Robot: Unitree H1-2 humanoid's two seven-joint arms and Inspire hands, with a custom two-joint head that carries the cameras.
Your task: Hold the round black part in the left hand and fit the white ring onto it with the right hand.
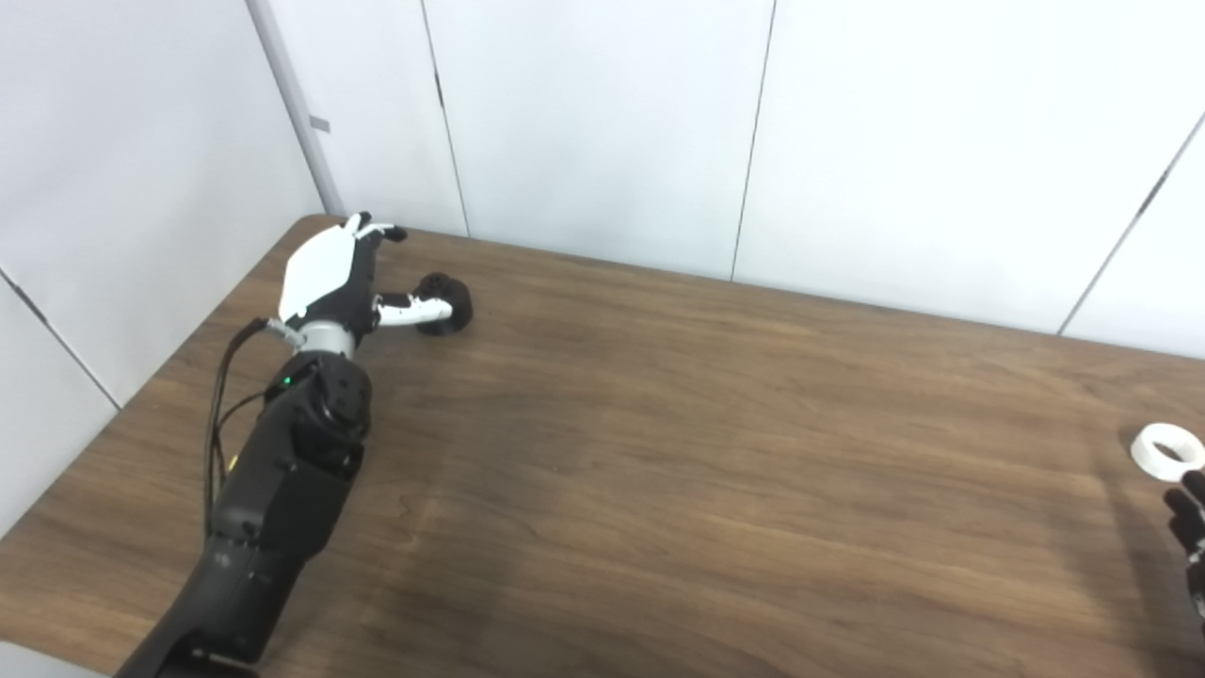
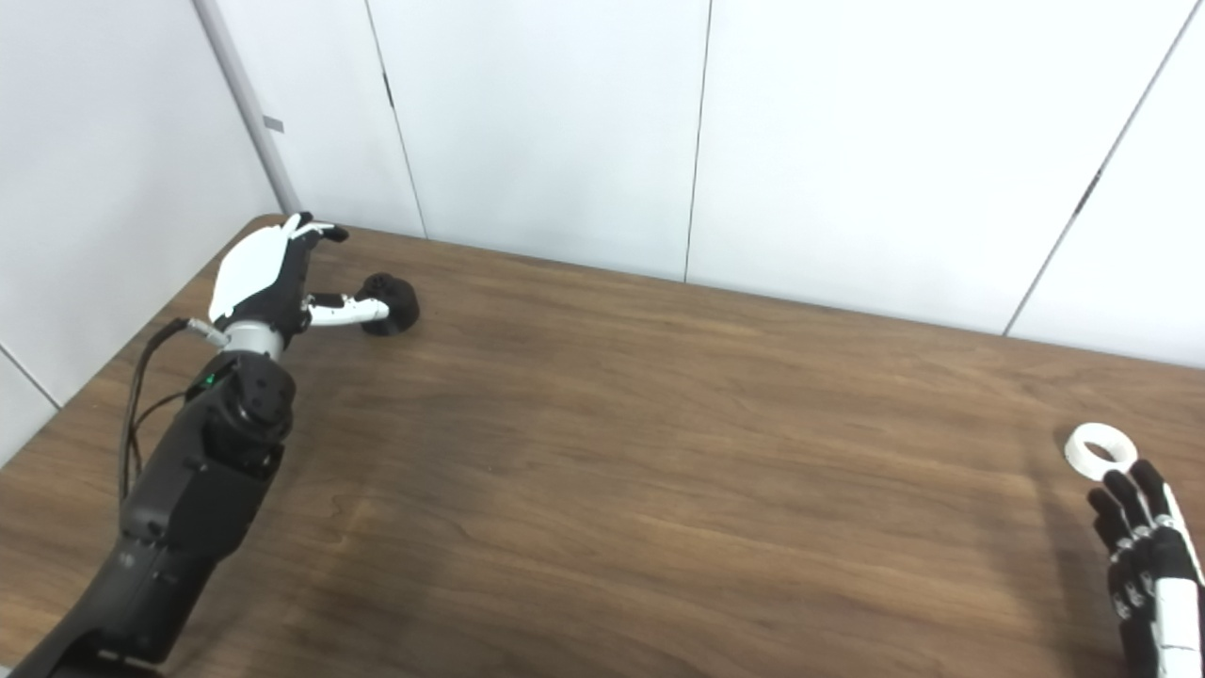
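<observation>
At upper left of the table (image 1: 659, 452), the left hand (image 1: 329, 278) is spread, thumb touching the round black part (image 1: 447, 303). It looks rigid and likely light; grip its sides. The white ring (image 2: 1100, 447) lies far right, just beyond the spread right hand (image 2: 1144, 556).

L hand (image 2: 273, 278) open, thumb by black part (image 2: 391, 303); R hand (image 2: 1153, 570) open near white ring (image 2: 1100, 449)

The table (image 1: 659, 452) is dark wood-grain with a smooth, faintly sheened top. On it, the round black part (image 1: 448, 301) looks matt plastic; the white ring (image 2: 1099, 447) looks smooth plastic.
</observation>
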